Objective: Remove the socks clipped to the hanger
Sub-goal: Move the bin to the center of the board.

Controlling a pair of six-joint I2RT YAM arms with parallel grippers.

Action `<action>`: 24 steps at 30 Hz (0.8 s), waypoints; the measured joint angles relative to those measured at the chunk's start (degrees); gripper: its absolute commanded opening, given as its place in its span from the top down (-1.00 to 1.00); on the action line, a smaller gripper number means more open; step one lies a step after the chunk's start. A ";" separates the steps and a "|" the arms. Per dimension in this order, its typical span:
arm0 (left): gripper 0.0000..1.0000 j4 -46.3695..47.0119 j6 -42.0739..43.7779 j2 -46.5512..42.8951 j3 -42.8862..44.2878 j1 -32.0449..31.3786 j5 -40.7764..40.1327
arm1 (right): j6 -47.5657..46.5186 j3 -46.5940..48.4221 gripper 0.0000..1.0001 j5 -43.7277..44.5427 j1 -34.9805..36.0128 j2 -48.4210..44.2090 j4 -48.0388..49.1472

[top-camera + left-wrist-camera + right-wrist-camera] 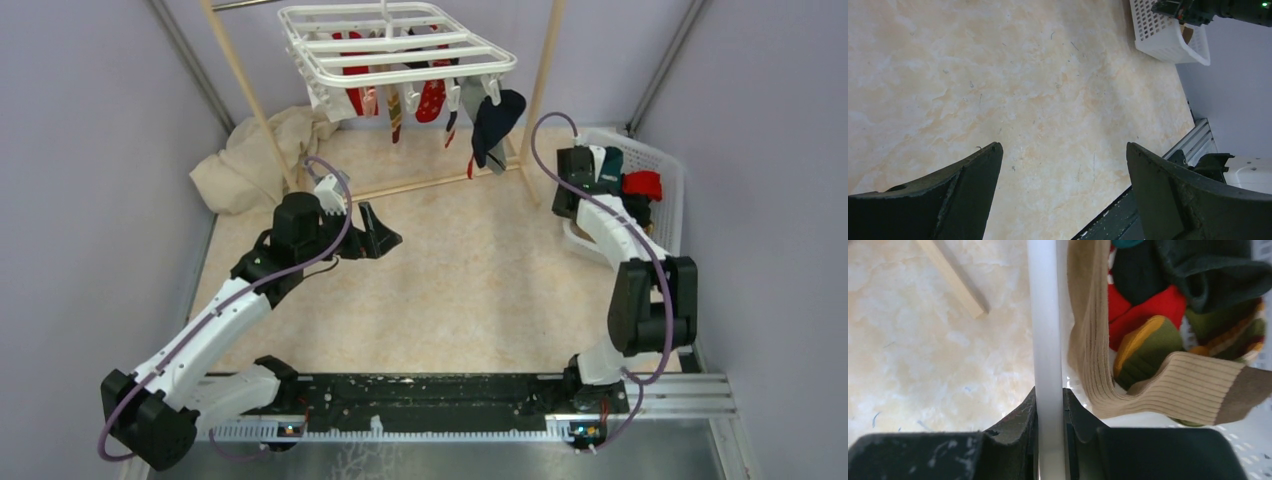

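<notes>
The right jaws are clenched on the white rim of the slatted basket, one dark finger pressed against each side of it. Just inside that rim a tan ribbed sock drapes over the edge. Beyond it in the basket lie a red sock, a dark green one and a green-and-yellow striped one. The basket stands at the far right of the beige marbled counter, against the wall.

The left jaws are released and spread wide with nothing between them. Their fingers hang above bare counter, left of centre and well apart from the basket.

The hanger, a white frame with crossbars, hangs at the far middle of the counter between two slanted wooden poles. Socks are still clipped under it: a red one towards the left, a red patterned one near the middle and a dark navy one at the right end, hanging lowest. Neither arm touches the hanger. A crumpled cream cloth lies at the foot of the left pole.
</notes>
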 measured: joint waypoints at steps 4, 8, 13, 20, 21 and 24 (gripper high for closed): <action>-0.98 -0.63 -0.28 -0.26 -0.42 0.00 0.00 | 1.64 -1.29 1.00 1.07 2.23 -6.75 -2.93; -0.98 -1.29 -0.68 -1.60 -0.52 0.00 -0.04 | 3.43 -4.04 1.00 3.39 7.06 -14.53 -7.41; -0.98 -1.95 -1.03 -3.65 -0.79 0.00 -0.09 | 5.60 -5.53 1.00 4.85 16.61 -21.40 -12.59; -0.98 -2.10 -1.99 -5.38 -2.36 0.00 -0.13 | 9.64 -6.97 1.00 7.80 28.26 -25.70 -18.10; -0.98 -2.10 -2.10 -5.44 -2.60 0.00 -0.17 | 10.23 -7.26 1.00 8.52 29.68 -25.81 -18.71; -0.98 -2.34 -2.32 -5.60 -3.04 0.00 -0.26 | 12.44 -7.96 1.00 11.30 34.80 -25.79 -20.94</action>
